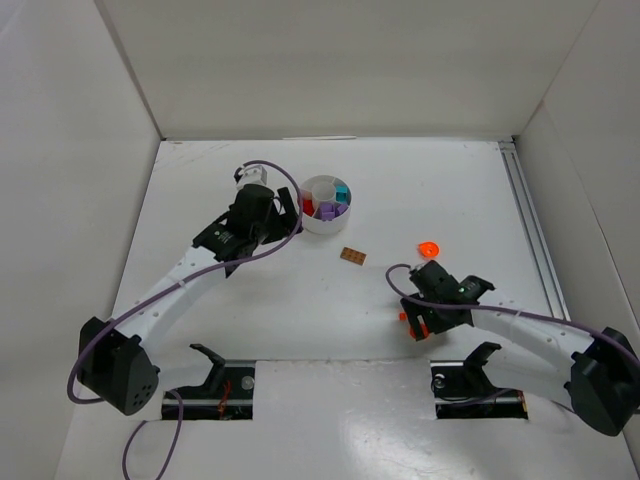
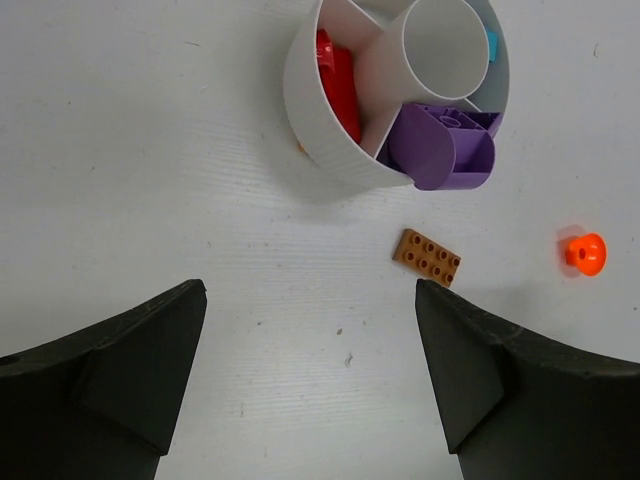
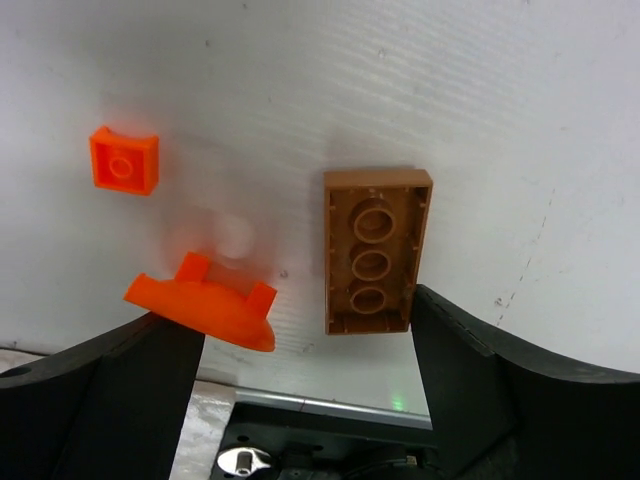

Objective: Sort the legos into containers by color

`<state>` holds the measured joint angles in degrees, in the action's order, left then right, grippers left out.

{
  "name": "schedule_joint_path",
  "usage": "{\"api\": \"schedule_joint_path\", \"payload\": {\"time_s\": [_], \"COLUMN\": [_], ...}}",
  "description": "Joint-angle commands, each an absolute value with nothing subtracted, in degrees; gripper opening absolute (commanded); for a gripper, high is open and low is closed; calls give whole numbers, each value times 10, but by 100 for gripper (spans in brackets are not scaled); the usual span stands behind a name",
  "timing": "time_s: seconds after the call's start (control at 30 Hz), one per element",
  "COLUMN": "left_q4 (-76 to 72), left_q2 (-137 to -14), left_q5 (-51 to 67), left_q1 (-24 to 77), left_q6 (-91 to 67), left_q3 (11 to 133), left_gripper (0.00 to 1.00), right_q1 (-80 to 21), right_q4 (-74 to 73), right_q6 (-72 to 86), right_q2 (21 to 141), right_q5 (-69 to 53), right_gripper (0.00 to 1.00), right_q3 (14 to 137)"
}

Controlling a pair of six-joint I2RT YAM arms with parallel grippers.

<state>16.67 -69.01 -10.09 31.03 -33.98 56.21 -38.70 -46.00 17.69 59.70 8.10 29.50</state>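
The white dish (image 1: 312, 222) stands at the back centre and holds red (image 2: 338, 85), purple (image 2: 445, 150) and teal (image 2: 491, 42) legos in separate wedges; its round well is bare. My left gripper (image 1: 286, 214) is open and empty just left of the dish, above bare table (image 2: 310, 340). A brown brick (image 1: 352, 256) lies studs up in front of the dish. An orange round piece (image 1: 428, 248) lies to its right. My right gripper (image 1: 415, 322) is open, low over the table (image 3: 305, 340). Between its fingers lie an upside-down brown brick (image 3: 375, 250) and an orange curved piece (image 3: 205, 305). A small orange square brick (image 3: 124, 160) lies beyond.
White walls enclose the table on the left, back and right. A metal rail (image 1: 530, 230) runs along the right side. Two black mounts (image 1: 215, 385) (image 1: 475, 385) sit at the near edge by the arm bases.
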Motion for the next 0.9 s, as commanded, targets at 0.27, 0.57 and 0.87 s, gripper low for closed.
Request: {"api": "schedule_joint_path", "payload": {"time_s": [0.27,0.57,0.87], "left_q4": [166,171,177], "left_q2": [-666,-671,-671], "left_q5": [-110,-105,-105], "left_q1": [310,310,310], "left_q6": [-332,-337,-337], "left_q3": [558,558,563], "left_gripper": [83,83,82], "right_q1": [-410,-441,-441], "right_q4": [-368,-341,-330], "right_q6": [115,98,88], "right_q2": [655,707,672], "right_q5": [120,102,56], "right_gripper": [65,38,39], "right_q3": [369,388,365]}}
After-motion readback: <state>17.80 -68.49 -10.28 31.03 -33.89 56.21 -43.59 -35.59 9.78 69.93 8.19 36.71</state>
